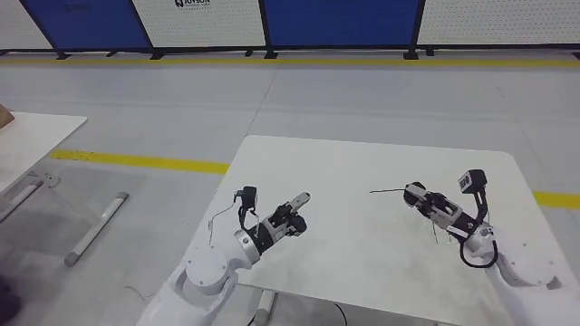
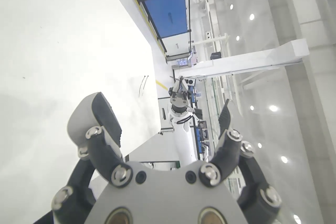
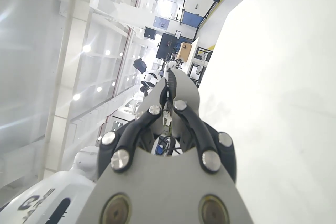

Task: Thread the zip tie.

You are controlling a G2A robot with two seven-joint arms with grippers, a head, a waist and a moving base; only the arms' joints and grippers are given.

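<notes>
A thin black zip tie (image 1: pixel 388 191) sticks out sideways from my right gripper (image 1: pixel 415 192), which is shut on it well above the white table (image 1: pixel 362 254), right of centre. In the right wrist view the right gripper (image 3: pixel 169 78) has its fingers pressed together. My left gripper (image 1: pixel 295 210) hovers near the table's left front part, open and holding nothing. The left wrist view shows the left gripper (image 2: pixel 162 104) with its pads wide apart, and far off the right gripper (image 2: pixel 179 89). Two more zip ties (image 2: pixel 143 84) lie on the table near it.
The tabletop (image 2: pixel 52 25) is bare white between the two arms. Another white table (image 1: pixel 32 140) stands at the far left. Blue and white partition panels (image 1: pixel 340 4) line the back of the room behind a yellow floor line.
</notes>
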